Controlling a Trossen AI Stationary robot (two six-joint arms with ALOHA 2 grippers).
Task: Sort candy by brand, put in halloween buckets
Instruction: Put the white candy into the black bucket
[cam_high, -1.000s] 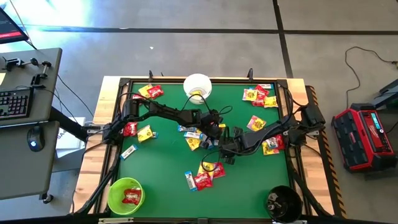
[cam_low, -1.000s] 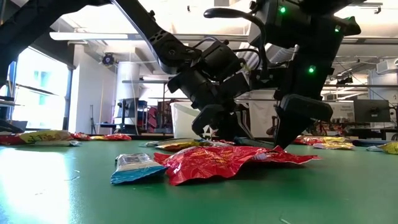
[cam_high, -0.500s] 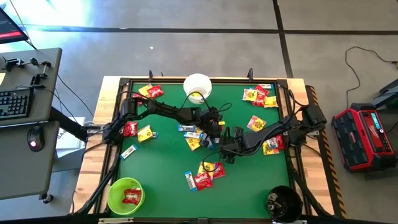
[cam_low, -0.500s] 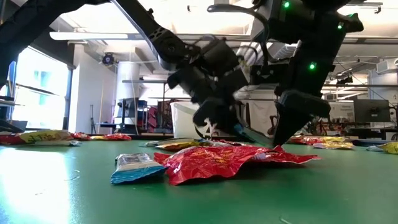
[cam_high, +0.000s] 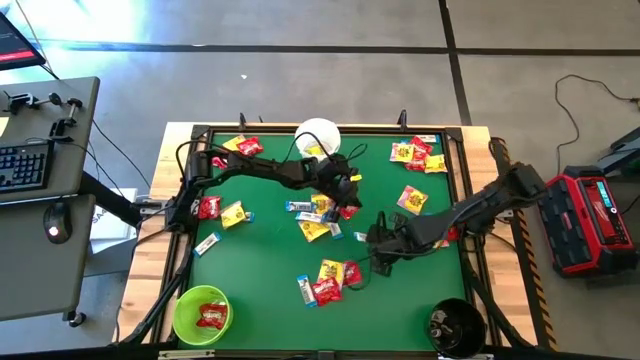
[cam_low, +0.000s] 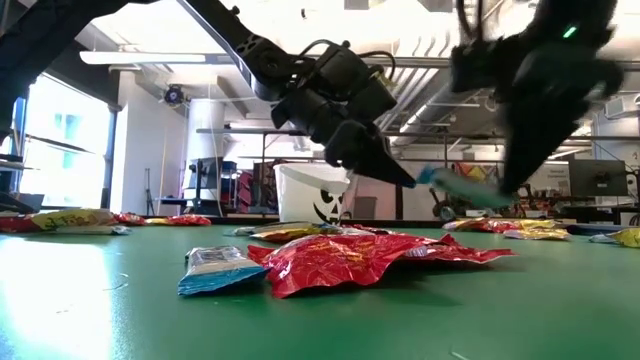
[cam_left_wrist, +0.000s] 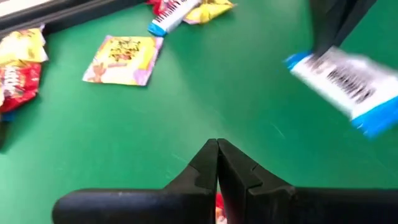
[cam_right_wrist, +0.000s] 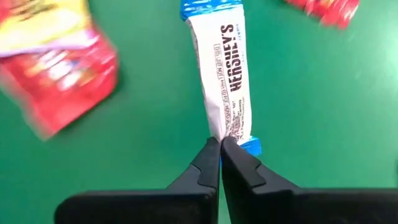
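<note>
Both end effectors clenched; right end effector pinches white-and-blue bar edge above bare felt.

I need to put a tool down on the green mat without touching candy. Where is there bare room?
The widest bare patch of the green mat lies between the lime green plastic bucket and the small red and yellow packet cluster. Another lies ahead of the black bucket. The centre is crowded: scattered wrapped candy and both arms.

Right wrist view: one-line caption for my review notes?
Right gripper, jaws shut on a white-and-blue Hershey's bar, above the green table.
</note>
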